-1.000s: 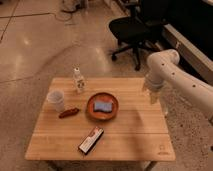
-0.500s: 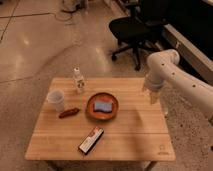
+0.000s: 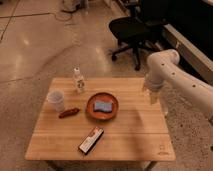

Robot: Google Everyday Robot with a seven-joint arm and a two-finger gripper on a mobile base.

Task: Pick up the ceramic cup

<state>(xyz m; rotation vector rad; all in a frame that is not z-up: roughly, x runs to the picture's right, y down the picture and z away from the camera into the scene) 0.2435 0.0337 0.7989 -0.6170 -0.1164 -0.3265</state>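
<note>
The ceramic cup is small, pale and slightly tapered. It stands upright near the left edge of the wooden table. A slim white bottle with a label stands just behind and to the right of it. My gripper hangs at the end of the white arm above the table's right rear part, far to the right of the cup.
A brown plate holding a blue sponge sits mid-table. A reddish sausage-shaped item lies in front of the cup. A flat black-and-red packet lies near the front edge. A black office chair stands behind the table.
</note>
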